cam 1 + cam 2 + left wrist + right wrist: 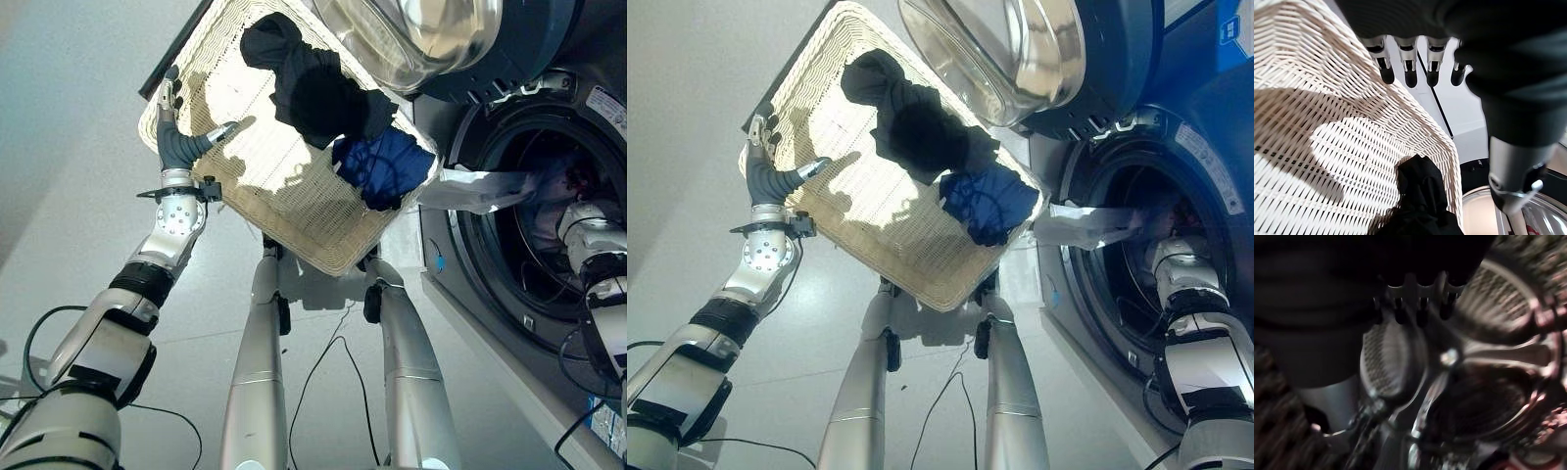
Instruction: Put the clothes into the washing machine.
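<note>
I hold the pale woven wicker basket (265,186) tilted, left hand (176,137) open at its rim. The black garment (313,88) and blue garment (384,164) lie inside, toward the machine side. My right hand (1415,308) is in the washing machine drum (549,196) — fingers straight, empty. Risk: the clothes slide out, missing the opening — the basket sits beside it.

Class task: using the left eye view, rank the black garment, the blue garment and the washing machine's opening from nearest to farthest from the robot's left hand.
From the left hand:
1. Black garment, in the basket's upper middle.
2. Blue garment, at the basket's machine-side edge.
3. Washing machine's opening, far right.
</note>
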